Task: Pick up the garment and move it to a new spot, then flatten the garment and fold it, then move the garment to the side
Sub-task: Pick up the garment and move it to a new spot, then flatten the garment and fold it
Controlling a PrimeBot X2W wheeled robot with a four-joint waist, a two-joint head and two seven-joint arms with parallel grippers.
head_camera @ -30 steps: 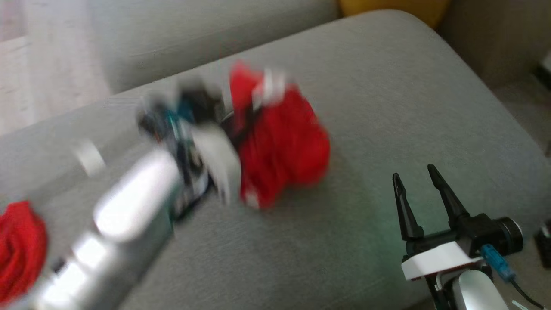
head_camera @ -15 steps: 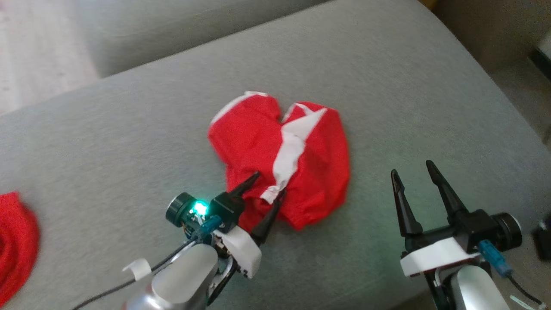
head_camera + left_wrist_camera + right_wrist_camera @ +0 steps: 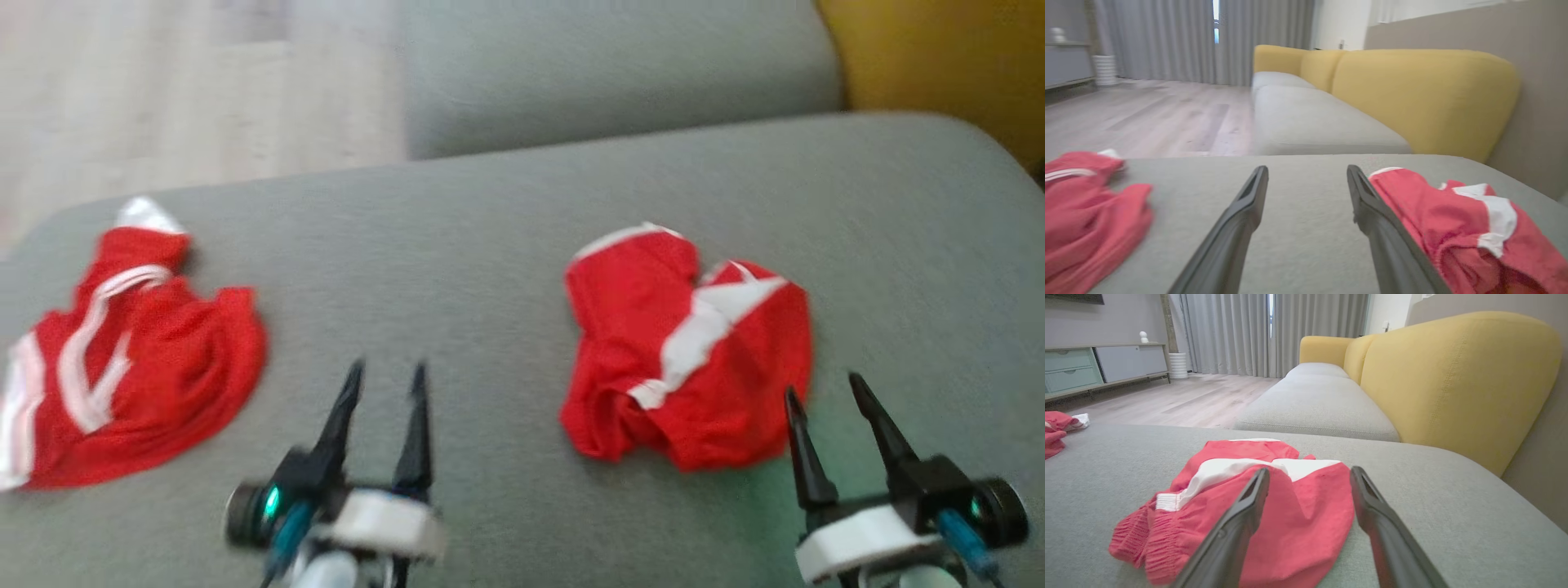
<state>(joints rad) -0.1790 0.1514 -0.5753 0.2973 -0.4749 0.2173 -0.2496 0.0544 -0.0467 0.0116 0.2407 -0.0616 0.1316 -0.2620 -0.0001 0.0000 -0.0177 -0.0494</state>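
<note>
Crumpled garment on sofa; left gripper at 8 o'clock, right gripper at 4, fingers spread and empty, seemingly ready to flatten it.

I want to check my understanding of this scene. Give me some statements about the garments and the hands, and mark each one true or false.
1. The left garment and the right garment, both red with white trim, lie apart on the grey cushion. True.
2. The left hand grips a garment. False: it is open and empty, over bare cushion between the two garments.
3. The right garment is folded neatly. False: it lies crumpled.
4. The right hand is open, close to the right garment's edge. True.
5. The sofa backrest is yellow. True.
</note>
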